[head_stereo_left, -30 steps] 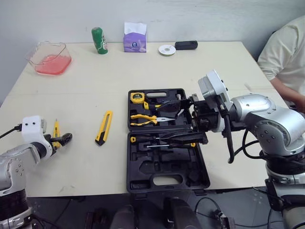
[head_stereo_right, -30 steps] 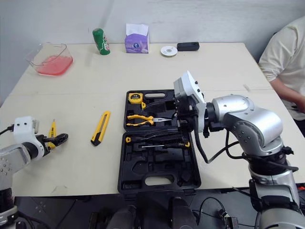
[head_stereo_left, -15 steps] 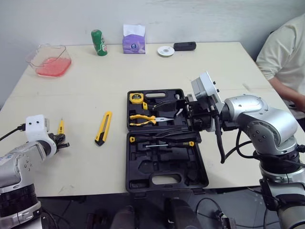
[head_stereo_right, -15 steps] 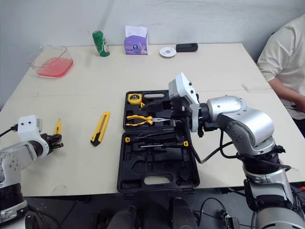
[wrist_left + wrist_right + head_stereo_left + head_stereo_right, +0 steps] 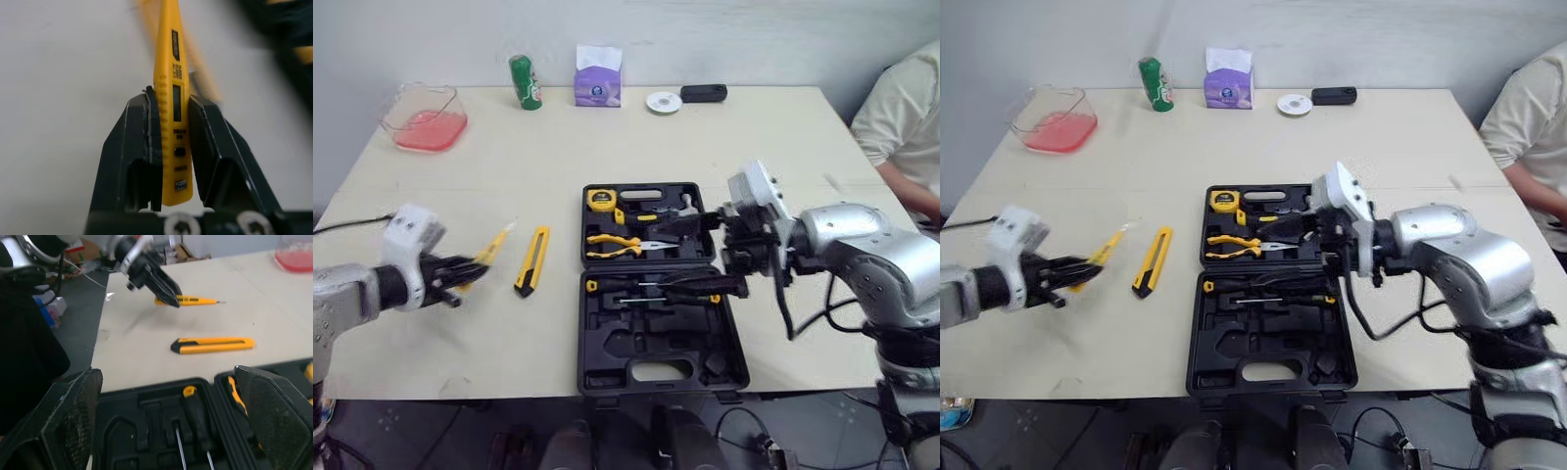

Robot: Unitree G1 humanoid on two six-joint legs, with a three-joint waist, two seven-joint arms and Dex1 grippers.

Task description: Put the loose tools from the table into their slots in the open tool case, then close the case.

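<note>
Left gripper (image 5: 450, 272) is clamped on a yellow tester pen (image 5: 491, 251), held well to the left of the open tool case (image 5: 651, 343) (tip pointing toward it). Right gripper (image 5: 700, 255) hangs over the case's middle, fingers spread wide, empty. A yellow knife (image 5: 530, 260) lies on the table (image 5: 754, 127) just left of the case.

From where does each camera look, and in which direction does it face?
Left eye view: on the head, facing forward and down over the table; left gripper and right gripper show.
Right eye view: beside it, same scene.
Left wrist view: on the left wrist, along its fingers, shut on the yellow tester pen.
Right wrist view: on the right wrist, over the tool case towards the utility knife; own gripper open.
Shared: right wrist and eye views show that pen.
</note>
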